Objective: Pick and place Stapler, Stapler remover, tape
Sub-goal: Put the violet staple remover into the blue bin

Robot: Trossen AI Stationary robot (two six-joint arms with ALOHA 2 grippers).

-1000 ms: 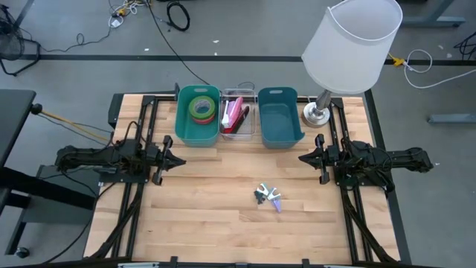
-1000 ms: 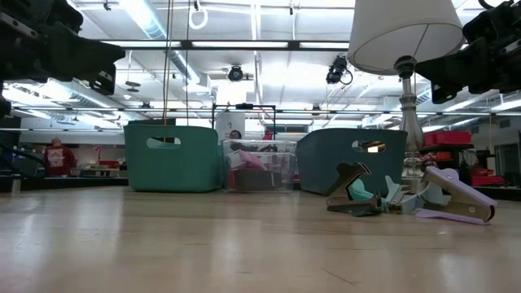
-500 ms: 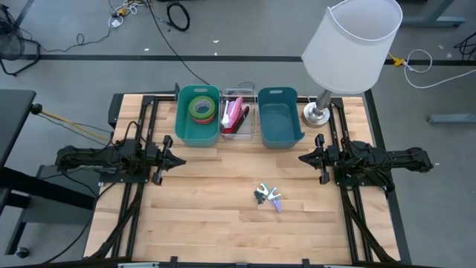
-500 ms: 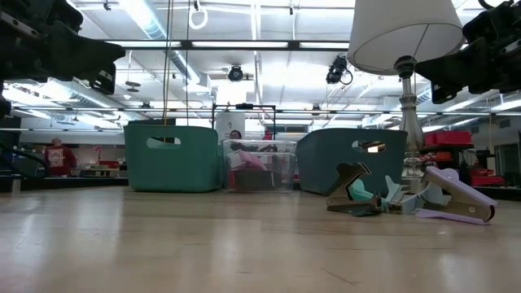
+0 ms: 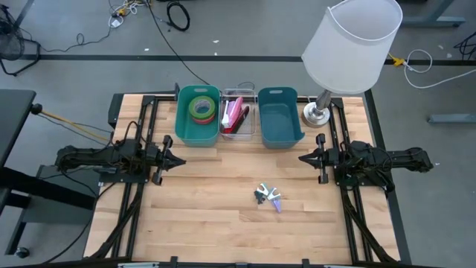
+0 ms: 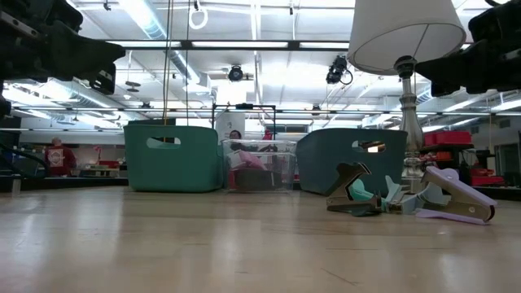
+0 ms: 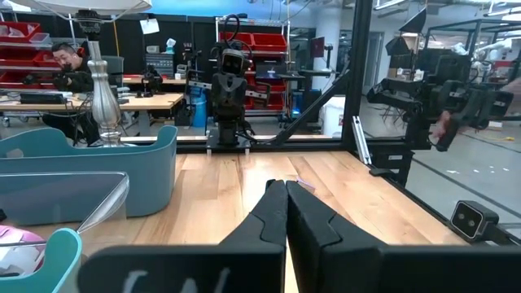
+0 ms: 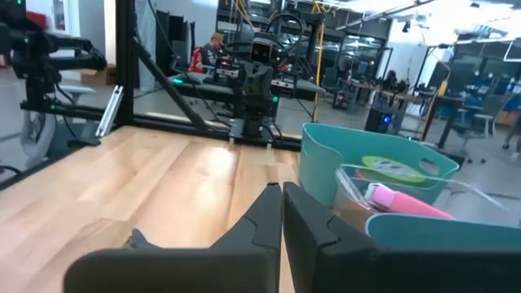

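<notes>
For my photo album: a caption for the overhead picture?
Two arms wait beside staple removers lying on a table before three bins.

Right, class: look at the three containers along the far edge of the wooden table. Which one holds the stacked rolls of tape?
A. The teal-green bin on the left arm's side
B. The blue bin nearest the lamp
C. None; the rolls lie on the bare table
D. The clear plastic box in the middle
A: the high view shows the stacked rolls of tape inside the teal-green bin, left of the clear plastic box.
</notes>
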